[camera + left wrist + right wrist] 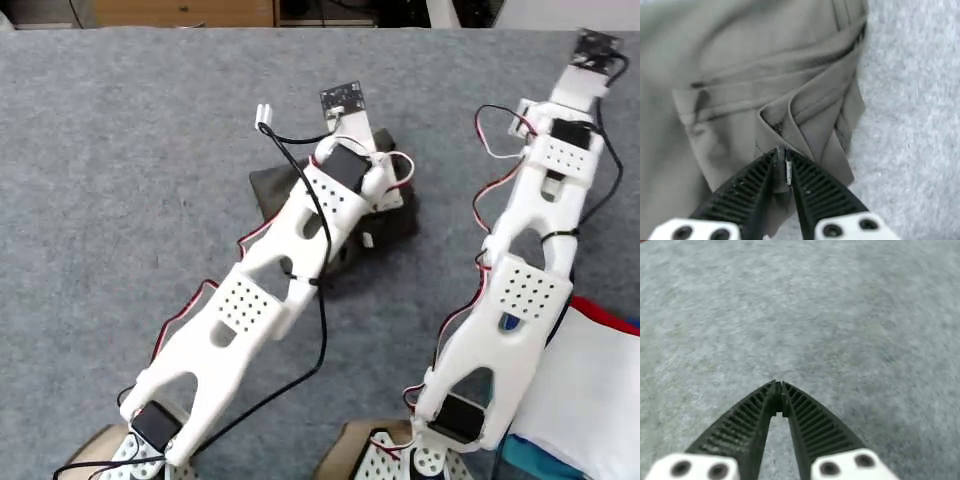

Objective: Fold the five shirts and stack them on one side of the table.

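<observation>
Olive-grey shirt (272,190) crumpled near the middle of the bench (120,150). My left fingers (776,159) clamped on a fold at its edge. My right fingers (776,391) pressed together over bare bench, well apart.

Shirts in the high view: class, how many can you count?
4. A dark shirt lies under the left arm; a white shirt, a red one and a teal one are stacked beside the right arm. Another may be hidden.
</observation>
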Tool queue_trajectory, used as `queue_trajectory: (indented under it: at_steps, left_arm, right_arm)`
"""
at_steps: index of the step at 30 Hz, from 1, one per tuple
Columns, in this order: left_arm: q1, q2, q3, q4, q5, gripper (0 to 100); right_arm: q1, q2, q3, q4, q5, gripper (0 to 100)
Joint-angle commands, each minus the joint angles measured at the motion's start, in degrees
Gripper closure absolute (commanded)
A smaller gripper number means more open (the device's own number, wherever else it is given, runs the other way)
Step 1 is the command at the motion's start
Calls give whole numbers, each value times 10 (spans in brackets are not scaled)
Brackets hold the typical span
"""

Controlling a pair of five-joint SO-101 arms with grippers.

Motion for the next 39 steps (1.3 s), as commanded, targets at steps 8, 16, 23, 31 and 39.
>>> queue_trajectory:
  at_steps: [8, 16, 23, 31, 39]
  left_arm:
    - [1, -79, -25, 43, 5, 975]
    - [-79, -175, -23, 73, 1, 975]
    - [-159, -84, 11, 70, 1, 975]
    - [-132, 66, -25, 34, 3, 976]
    - [-58, 63, -24, 38, 4, 976]
  right_arm:
    - [37, -4, -28, -28, -69, 990]
    - [37, -4, -29, -28, -66, 990]
    - [37, -4, -29, -28, -66, 990]
    - [36, -4, -29, -28, -66, 990]
    - [35, -4, -28, -28, -65, 990]
